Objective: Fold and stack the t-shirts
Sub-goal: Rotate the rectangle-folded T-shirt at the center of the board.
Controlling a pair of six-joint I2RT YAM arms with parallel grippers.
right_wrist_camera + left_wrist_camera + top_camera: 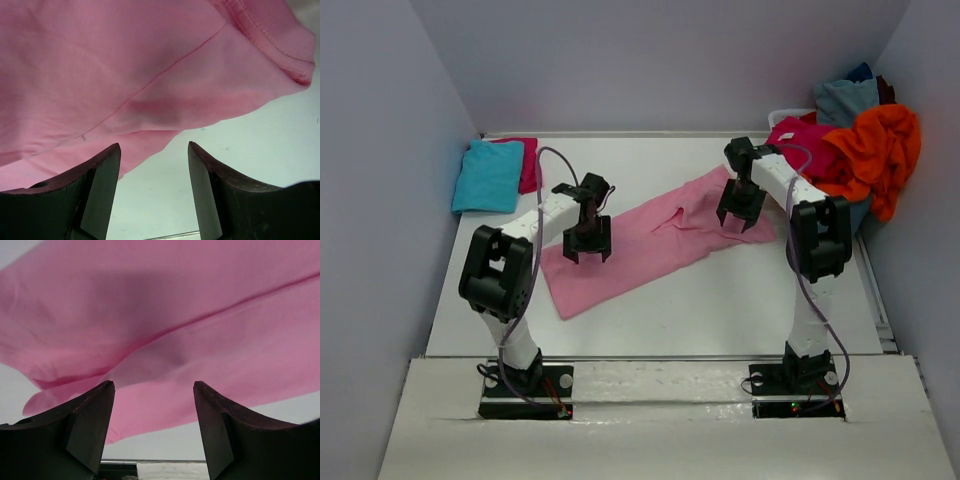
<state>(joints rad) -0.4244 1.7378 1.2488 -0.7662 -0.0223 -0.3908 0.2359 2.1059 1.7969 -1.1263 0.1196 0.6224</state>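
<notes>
Folding pink shirt (650, 240), laid as strip; left gripper (588, 254), right gripper (740, 222) hover over it, left open, right part open, empty; next likely pinch edge

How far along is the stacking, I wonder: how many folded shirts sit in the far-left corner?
2: a turquoise shirt in the far-left corner, and a magenta shirt showing along its right side, partly covered by it. More could be hidden underneath.
</notes>
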